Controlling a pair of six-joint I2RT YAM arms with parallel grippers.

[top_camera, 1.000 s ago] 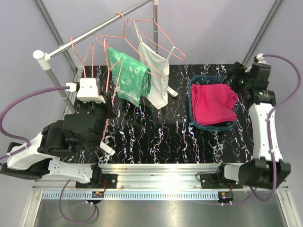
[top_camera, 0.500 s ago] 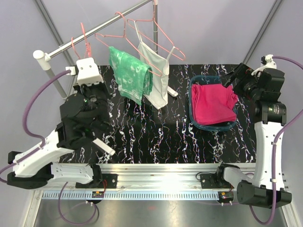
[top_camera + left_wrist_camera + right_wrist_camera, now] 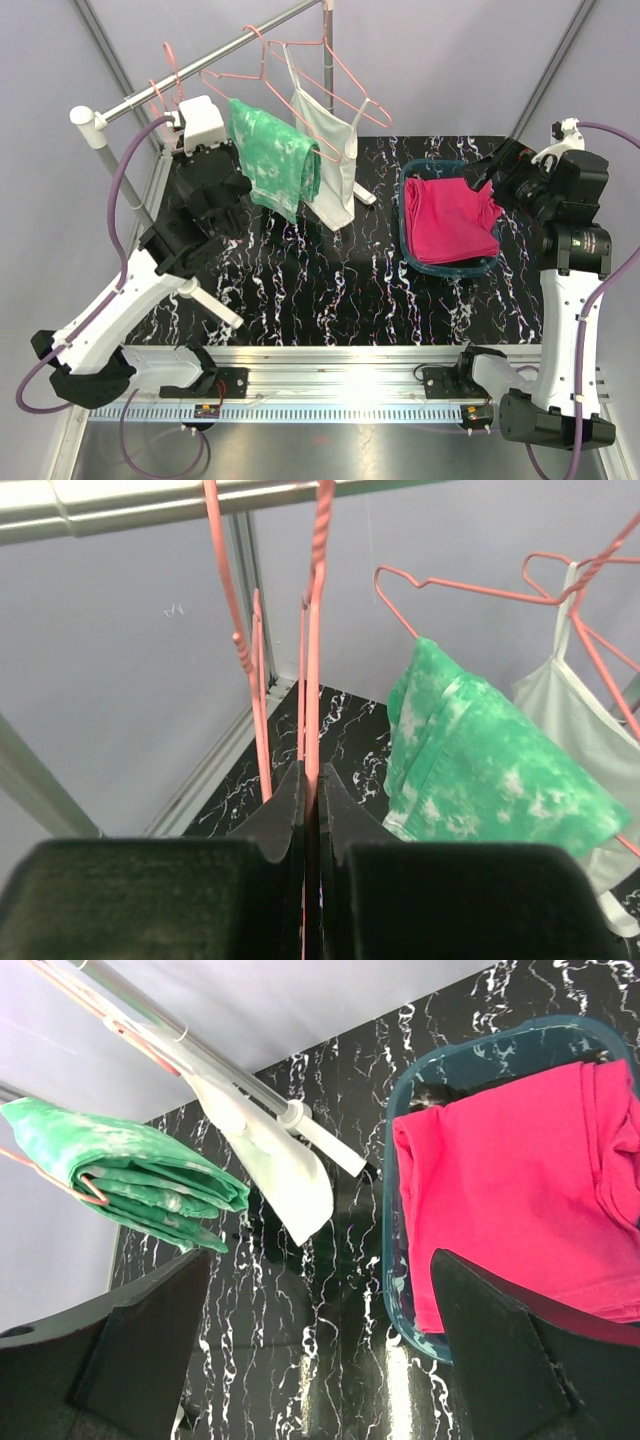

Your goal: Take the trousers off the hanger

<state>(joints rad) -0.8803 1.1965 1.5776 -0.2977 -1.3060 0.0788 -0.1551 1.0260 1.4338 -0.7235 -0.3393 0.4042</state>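
My left gripper point(image 3: 190, 128) is raised by the left end of the rail point(image 3: 200, 62), shut on the wire of an empty pink hanger point(image 3: 168, 80). In the left wrist view the wire point(image 3: 314, 650) runs between the closed jaws point(image 3: 311, 780) up to the rail point(image 3: 150, 502). The green and white trousers point(image 3: 272, 155) hang folded over another pink hanger, also in the left wrist view point(image 3: 480, 770). The magenta trousers point(image 3: 452, 220) lie in a teal basket point(image 3: 405, 235). My right gripper point(image 3: 490, 165) is open and empty above the basket's far right. The black speckled trousers are hidden.
A white tank top point(image 3: 330, 150) hangs right of the green trousers, on its own hanger. The rail's white post point(image 3: 100, 140) stands at far left and another upright point(image 3: 327, 40) at the back. The tabletop point(image 3: 300, 270) is black marble.
My left arm has shifted at about the same height by the rail's left end, carrying the empty hanger. My right arm has lifted and shifted slightly right.
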